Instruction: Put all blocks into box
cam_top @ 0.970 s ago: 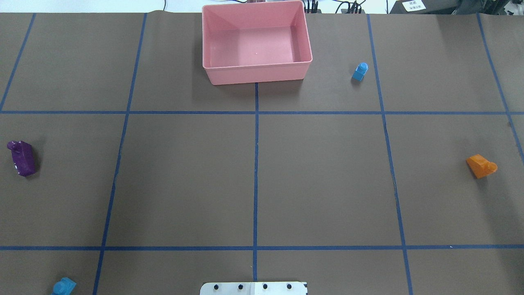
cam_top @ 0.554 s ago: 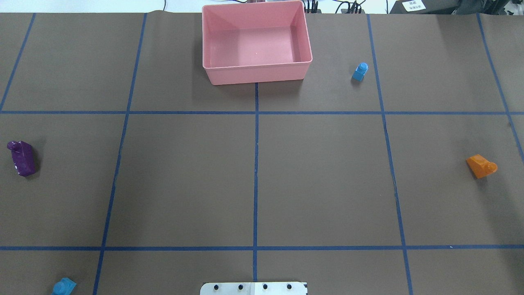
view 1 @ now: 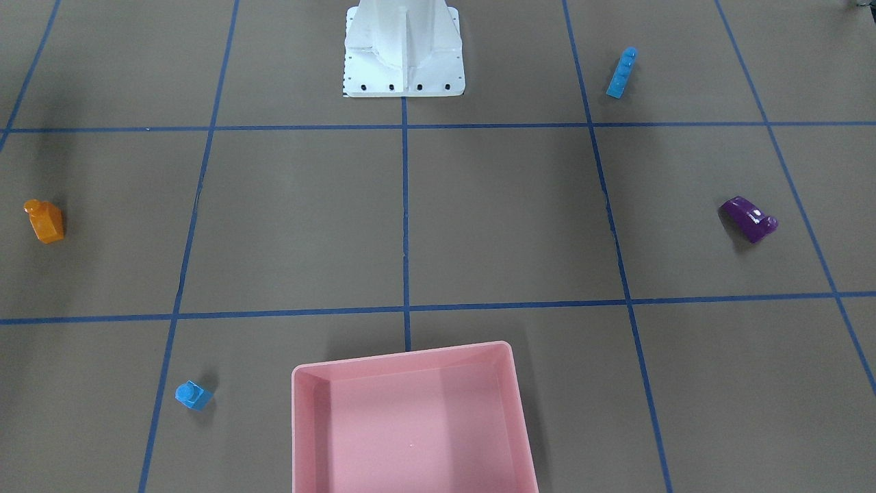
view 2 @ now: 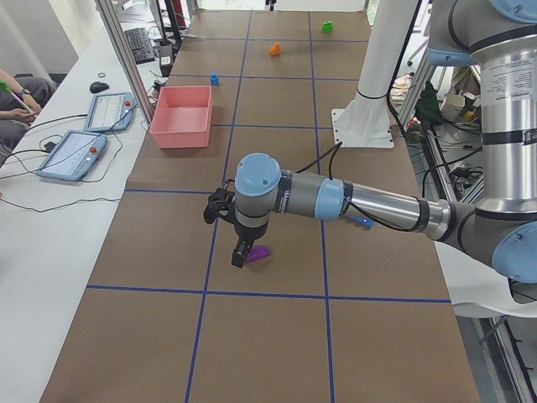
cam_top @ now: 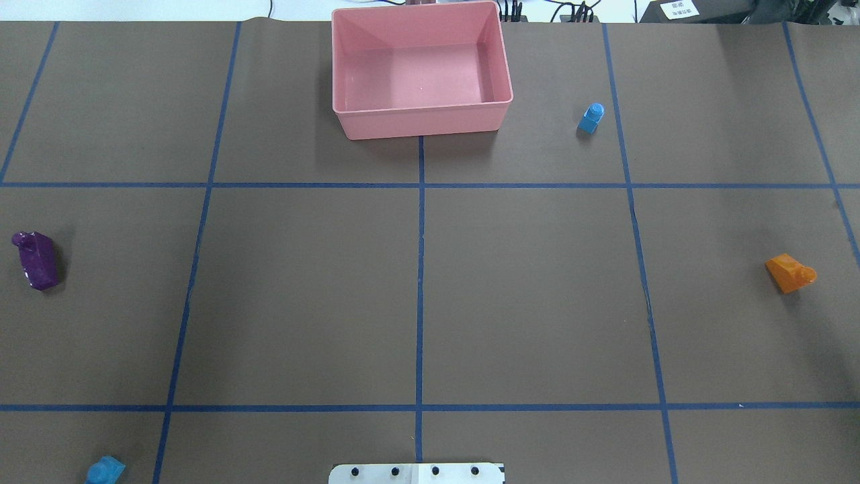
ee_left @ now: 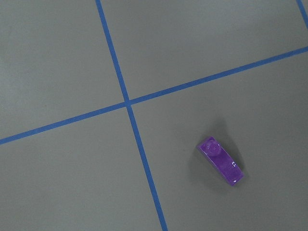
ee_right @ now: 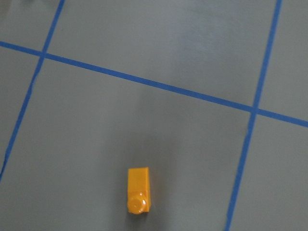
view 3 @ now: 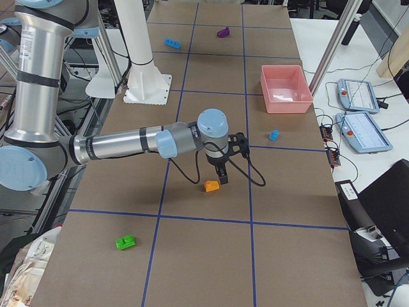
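Observation:
The pink box (cam_top: 420,125) stands at the table's far middle and holds nothing. The purple block (cam_top: 37,260) lies at the left edge, and my left gripper (view 2: 242,252) hangs high above it (view 2: 262,253). The orange block (cam_top: 789,272) lies at the right edge, and my right gripper (view 3: 222,178) hangs well above it (view 3: 212,186). I cannot tell whether either gripper is open. The small blue block (cam_top: 590,117) sits right of the box. The long blue block (view 1: 621,72) lies near the robot base. The green block (view 3: 125,242) lies beyond the orange one.
The white robot base (view 1: 404,51) stands at the near middle edge of the table. Blue tape lines (cam_top: 420,269) divide the brown mat into squares. Tablets (view 2: 80,151) and cables lie on the side bench beyond the box.

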Motion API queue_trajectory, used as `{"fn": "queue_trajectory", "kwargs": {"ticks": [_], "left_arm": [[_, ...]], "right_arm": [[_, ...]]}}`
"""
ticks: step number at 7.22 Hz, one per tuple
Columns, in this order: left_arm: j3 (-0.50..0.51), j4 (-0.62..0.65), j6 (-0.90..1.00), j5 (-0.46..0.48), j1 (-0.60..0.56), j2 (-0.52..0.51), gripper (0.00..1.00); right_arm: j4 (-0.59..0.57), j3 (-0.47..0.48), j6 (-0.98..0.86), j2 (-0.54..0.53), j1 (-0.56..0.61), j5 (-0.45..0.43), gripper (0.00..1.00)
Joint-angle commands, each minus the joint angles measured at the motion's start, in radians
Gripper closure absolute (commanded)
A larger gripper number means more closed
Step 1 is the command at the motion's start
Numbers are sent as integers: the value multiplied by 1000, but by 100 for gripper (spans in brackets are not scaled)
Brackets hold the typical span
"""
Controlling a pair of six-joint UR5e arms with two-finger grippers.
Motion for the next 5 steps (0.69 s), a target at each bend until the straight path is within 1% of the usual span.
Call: {"fn": "queue_trajectory", "kwargs": {"ticks": [1,2,3,4,5], "left_arm": [[31,-35,-1,-2,2,0,0],[41,-46,-1,-2,2,0,0],[40,-48,3,-2,2,0,0],[40,-48,1,-2,2,0,0],[40,-48,1,-2,2,0,0]], "right_arm": [[15,-36,150,15,-162,-113,4],[15,-42,207,14,-228,-205,4],[55,-83,214,12,-268,-213,4],[228,-185,269,3,-291,-213,4],[417,-292,374,3,-342,-221,3]]}}
